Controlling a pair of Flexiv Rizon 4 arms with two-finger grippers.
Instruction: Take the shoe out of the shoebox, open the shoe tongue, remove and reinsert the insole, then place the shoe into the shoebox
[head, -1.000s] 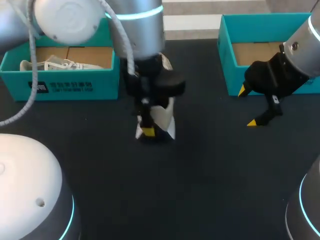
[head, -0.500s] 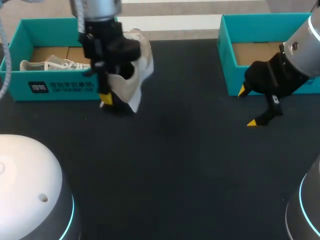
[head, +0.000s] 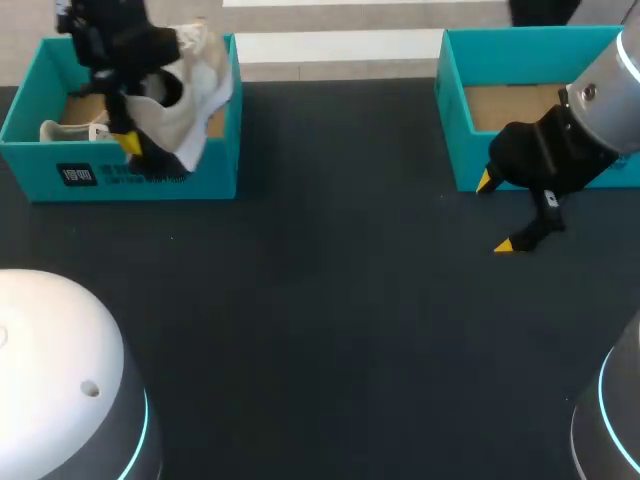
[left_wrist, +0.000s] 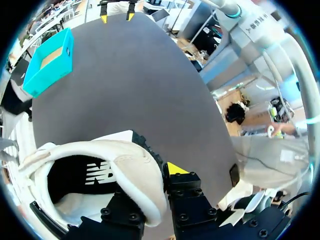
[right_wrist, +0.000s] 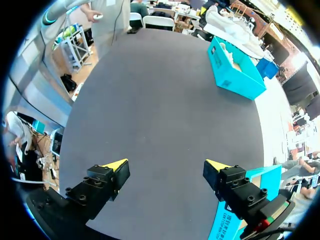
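My left gripper (head: 133, 146) is shut on a white shoe (head: 192, 88) and holds it over the front wall of the left teal shoebox (head: 130, 176). In the left wrist view the fingers clamp the collar wall of the shoe (left_wrist: 95, 160); one finger is inside the dark opening and the yellow tip of the other shows outside, at my left gripper (left_wrist: 161, 175). A second white shoe (head: 68, 130) lies in that box. My right gripper (head: 498, 214) hangs open and empty just in front of the right teal shoebox (head: 455, 130). From the right wrist, my right gripper (right_wrist: 166, 169) stands wide over bare table.
The dark table (head: 330, 320) spreads between the two boxes. The right shoebox (left_wrist: 46, 67) shows a brown cardboard floor with nothing in it. The right shoebox stands at the far edge ahead of my right gripper.
My left arm has carried the shoe from the middle of the table back and to the left, up over the left shoebox. The right arm has not moved.
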